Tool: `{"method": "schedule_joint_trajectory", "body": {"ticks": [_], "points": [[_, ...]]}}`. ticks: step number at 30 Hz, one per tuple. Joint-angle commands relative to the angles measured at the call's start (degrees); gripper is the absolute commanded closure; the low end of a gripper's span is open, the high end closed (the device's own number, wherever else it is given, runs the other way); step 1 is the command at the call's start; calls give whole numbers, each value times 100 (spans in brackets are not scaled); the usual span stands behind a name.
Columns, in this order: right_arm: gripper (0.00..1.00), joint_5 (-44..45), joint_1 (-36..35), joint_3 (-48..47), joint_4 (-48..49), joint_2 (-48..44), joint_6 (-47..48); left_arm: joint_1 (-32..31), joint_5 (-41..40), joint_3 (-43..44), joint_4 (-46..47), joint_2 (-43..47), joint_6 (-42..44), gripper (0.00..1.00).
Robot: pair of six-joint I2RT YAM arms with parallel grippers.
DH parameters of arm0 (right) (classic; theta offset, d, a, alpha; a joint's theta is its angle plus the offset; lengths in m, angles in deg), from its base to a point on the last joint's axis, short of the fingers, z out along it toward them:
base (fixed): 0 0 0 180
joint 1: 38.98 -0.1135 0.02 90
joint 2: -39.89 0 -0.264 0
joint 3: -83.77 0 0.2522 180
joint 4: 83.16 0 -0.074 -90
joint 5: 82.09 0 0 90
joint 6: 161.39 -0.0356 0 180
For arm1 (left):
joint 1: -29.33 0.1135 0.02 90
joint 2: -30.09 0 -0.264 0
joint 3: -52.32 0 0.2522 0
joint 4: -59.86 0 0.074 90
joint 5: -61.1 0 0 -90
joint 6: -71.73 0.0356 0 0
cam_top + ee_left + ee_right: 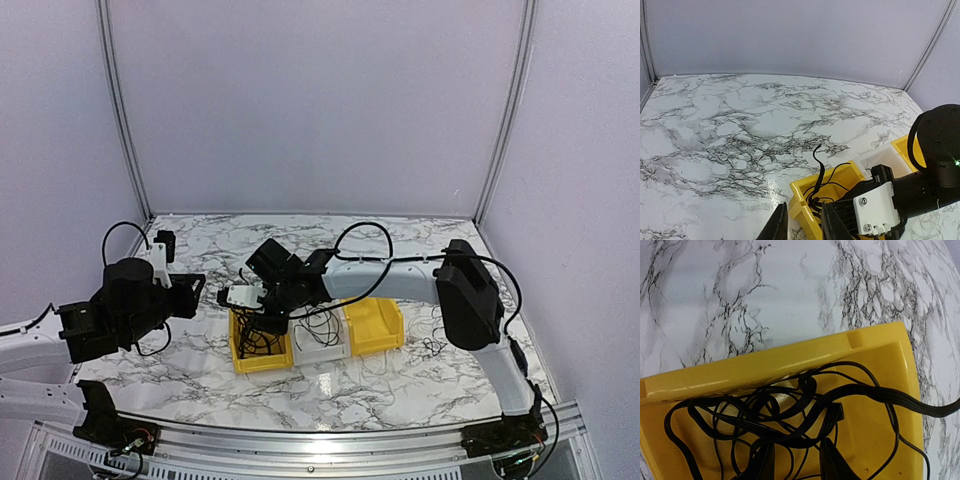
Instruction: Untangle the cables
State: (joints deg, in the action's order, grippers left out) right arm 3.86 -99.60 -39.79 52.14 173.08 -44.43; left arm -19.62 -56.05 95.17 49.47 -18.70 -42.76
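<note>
While the left gripper [804, 214] hangs just beside the left yellow bin [799, 196] with its jaws apart and nothing between them, nothing steadies that bin. A pull from inside could lift it or skid it across the marble table [740, 125].

Inside it lie the cables [807, 384], a knotted heap of thin black strands whose loops cross over and under one another. The right gripper [796, 450] is down in that heap, jaws apart and astride several strands at once, with no pinch showing. A close here would likely catch more than one strand. A lift would then tighten the knot or haul up the whole clump, bin included. One flat black lead [935, 410] trails over the bin's back rim and could snag there.

Further right, the white bin [322, 352] holds some thin wire, and the right yellow bin [378, 330] stands beside it. A loose strand [432, 345] lies on the table near the right arm, and a swing of that arm could drag it off.
</note>
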Motion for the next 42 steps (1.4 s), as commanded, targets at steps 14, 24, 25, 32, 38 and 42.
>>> {"method": "schedule_joint_trajectory", "body": {"ticks": [14, 24, 25, 32, 38, 42], "points": [[55, 613, -64, 867, -1152, -2058, 6, 71, -410, 2, 110, -88, -58, 64], [54, 804, 174, 2421, -549, -3260, 174, 468, 819, 636, 813, -1971, -1494, 42], [55, 755, 300, 2593, -474, -3436, 163, 469, 807, 722, 814, -2090, -1496, 42], [55, 467, 1753, 3955, -70, -4897, 226, 465, 733, 965, 1120, -2513, -1217, 46], [56, 26, 3361, 5140, -49, -5879, 347, 281, 951, 1311, 1174, -2813, -708, 51], [54, -390, 4288, 5669, -40, -6186, 582, -113, 910, 1619, 1207, -3051, -347, 51]]}}
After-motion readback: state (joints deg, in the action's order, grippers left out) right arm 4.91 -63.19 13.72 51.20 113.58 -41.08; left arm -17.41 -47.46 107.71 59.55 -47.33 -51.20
